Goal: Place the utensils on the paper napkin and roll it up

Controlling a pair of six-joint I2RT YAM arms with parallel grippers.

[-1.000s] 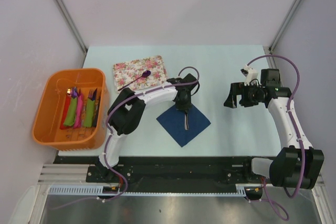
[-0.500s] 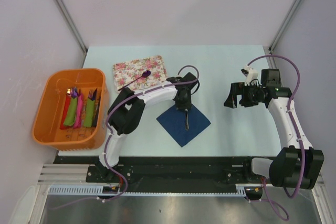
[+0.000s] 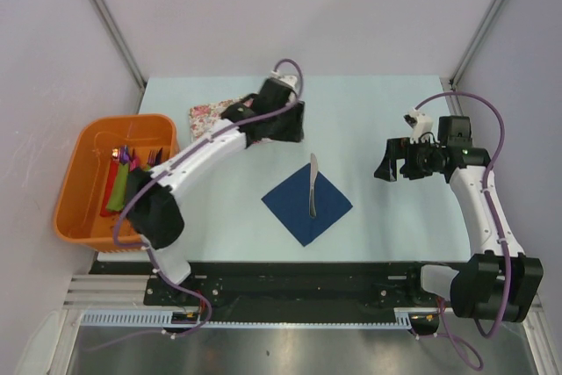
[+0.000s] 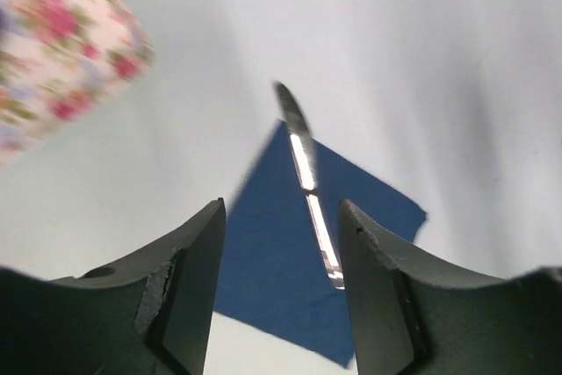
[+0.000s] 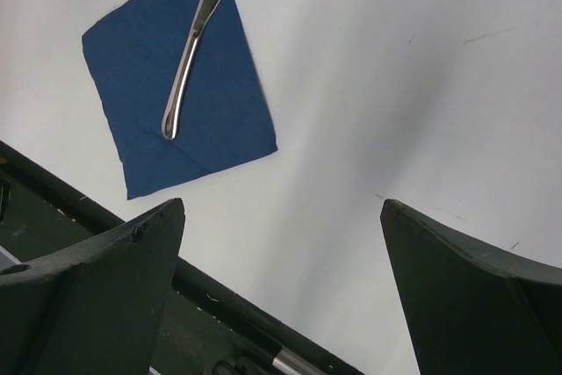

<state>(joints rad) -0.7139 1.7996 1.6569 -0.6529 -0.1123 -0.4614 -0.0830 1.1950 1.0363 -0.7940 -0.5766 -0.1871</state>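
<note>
A slim silver metal knife (image 4: pixel 307 177) lay on the dark blue square paper napkin (image 4: pixel 263 261), its tip past the far corner. The left tool (image 4: pixel 281 217) had its fingers apart, empty.

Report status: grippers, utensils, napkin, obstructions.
Left gripper open, empty, by floral tray. Right gripper open, empty. Silver knife on napkin, tip past its corner. No obstruction.

Overhead, the left arm (image 3: pixel 206 148) is covering most of the floral tray (image 3: pixel 205 115). From the left wrist, that tray is showing blurred and cropped; the left gripper (image 4: pixel 281 208) is masking paper napkin (image 4: pixel 263 278) corners.
</note>
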